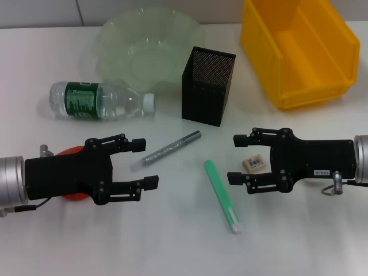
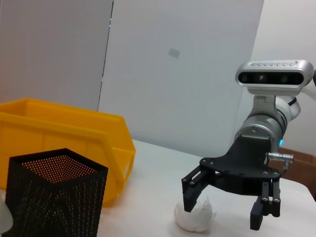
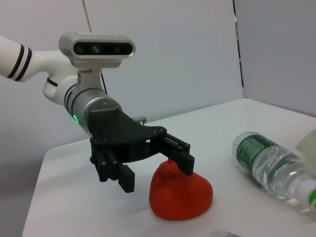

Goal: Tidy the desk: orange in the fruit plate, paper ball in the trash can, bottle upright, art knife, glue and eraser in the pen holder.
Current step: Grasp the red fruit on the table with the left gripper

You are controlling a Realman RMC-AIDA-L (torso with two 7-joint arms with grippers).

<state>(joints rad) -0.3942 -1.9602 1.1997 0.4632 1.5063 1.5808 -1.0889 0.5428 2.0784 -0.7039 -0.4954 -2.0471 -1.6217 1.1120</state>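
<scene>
Left pincer (image 1: 144, 163): released, hovering above orange (image 1: 73, 195), which lies beneath its body on the table (image 1: 172, 241); nearer arm; right pincer (image 1: 237, 158): released, beside eraser (image 1: 255, 164).

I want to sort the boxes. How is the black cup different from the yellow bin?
The pen holder is tall, narrow and black see-through mesh; the trash can is wide, low and solid yellow plastic. The pen holder stands mid-desk, the trash can at the far right corner. Both are open on top, and nothing shows inside either.
</scene>
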